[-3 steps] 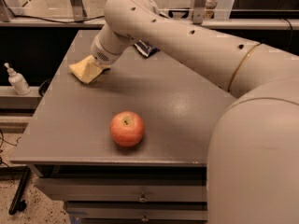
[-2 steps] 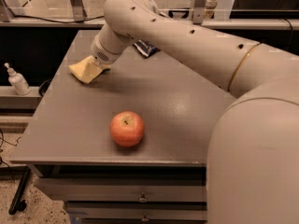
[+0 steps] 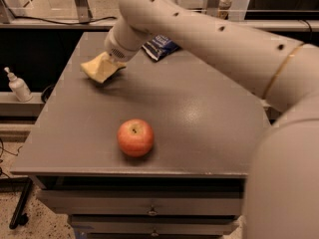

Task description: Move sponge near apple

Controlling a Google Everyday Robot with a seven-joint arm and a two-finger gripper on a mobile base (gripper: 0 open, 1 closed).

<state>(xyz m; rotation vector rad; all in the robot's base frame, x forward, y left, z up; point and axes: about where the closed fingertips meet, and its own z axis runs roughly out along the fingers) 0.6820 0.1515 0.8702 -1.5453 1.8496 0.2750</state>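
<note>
Although the crinkled blue packet (image 3: 160, 46) at the far side of the desk (image 3: 209, 123) carried pale print, none of it could be read. The sponge (image 3: 98, 67) was a pale yellow foam block with soft, wavy edges. It sat tilted at the far left of the desk, its near corner over a faint shadow. The gripper (image 3: 111, 62) sat at the sponge's right end, under the arm's round wrist, with its fingers clenched on the sponge. The apple (image 3: 135, 137), round and red-orange with yellowish patches and a small stem dimple, stood near the front edge, well apart from the sponge. The desk top was flat, matte grey, with drawers below it. The arm (image 3: 214, 36) was a smooth cream shell dotted with small dark holes. A white pump bottle (image 3: 19, 86) stood off the desk to the left.
</note>
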